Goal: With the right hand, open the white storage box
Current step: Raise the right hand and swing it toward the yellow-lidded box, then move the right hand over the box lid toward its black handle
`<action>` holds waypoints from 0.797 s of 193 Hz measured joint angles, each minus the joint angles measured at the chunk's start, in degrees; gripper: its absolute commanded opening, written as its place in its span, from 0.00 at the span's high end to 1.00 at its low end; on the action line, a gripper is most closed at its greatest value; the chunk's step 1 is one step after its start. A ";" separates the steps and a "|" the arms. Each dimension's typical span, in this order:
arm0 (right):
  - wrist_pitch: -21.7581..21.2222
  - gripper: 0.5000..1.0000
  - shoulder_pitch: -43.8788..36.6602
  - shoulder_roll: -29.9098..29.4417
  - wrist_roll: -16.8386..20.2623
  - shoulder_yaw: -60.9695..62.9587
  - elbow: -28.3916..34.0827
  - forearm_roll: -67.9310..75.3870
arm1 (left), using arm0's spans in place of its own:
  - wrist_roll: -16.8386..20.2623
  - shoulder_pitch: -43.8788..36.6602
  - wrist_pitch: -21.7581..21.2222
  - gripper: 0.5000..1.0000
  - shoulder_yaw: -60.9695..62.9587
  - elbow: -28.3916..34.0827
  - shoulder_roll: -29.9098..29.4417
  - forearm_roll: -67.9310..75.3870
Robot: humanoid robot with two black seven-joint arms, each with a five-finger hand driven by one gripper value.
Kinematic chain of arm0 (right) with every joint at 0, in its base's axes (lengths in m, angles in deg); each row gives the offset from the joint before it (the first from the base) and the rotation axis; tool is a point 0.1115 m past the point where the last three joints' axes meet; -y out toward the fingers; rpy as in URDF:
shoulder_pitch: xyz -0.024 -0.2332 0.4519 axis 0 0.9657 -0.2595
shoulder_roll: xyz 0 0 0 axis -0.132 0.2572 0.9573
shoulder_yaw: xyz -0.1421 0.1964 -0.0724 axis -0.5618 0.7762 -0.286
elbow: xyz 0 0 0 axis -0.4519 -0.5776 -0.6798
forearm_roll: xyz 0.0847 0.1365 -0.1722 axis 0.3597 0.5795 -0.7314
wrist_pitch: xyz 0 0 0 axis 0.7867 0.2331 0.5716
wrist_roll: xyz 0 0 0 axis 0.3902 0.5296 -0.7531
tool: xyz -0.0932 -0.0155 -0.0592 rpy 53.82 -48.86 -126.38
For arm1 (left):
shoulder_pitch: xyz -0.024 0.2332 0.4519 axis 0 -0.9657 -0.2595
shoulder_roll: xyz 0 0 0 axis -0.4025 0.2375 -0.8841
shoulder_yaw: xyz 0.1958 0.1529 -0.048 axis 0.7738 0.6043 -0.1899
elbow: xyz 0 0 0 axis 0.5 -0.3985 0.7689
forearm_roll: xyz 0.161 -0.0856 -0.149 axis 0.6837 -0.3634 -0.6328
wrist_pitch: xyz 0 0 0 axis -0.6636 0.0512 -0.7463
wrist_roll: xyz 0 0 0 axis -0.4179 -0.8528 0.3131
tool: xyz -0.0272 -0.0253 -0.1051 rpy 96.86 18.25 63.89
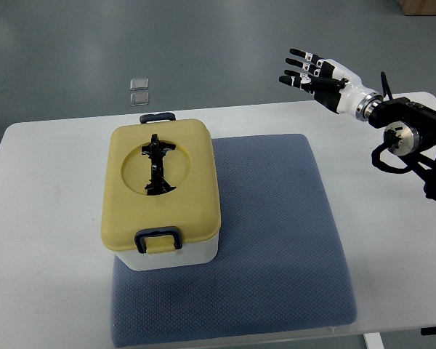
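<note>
The white storage box stands on the left part of a blue-grey mat. Its yellow lid is closed, with a black folded handle in a round recess and black latches at the near end and far end. My right hand comes in from the right edge and hovers above the table's far right edge, well to the right of the box. Its fingers are spread and hold nothing. The left arm does not show.
The white table carries the mat and box. Two small clear squares lie on the grey floor beyond the table's far edge. A brown box corner shows at the top right.
</note>
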 measured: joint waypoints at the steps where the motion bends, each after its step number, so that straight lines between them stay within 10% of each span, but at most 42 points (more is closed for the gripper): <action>1: -0.01 0.14 -0.16 -0.01 -0.01 0.01 0.00 -0.50 | 0.00 0.00 0.00 0.00 0.00 0.00 0.00 0.00; 84: -6.21 0.14 -14.20 0.41 -0.65 -0.67 10.73 -32.43 | 0.00 0.00 0.00 0.00 0.00 0.00 0.00 0.00; 154: -10.17 0.13 -28.93 1.85 -9.25 -14.47 21.00 -48.64 | 0.00 0.00 0.00 0.00 0.00 0.00 0.00 0.00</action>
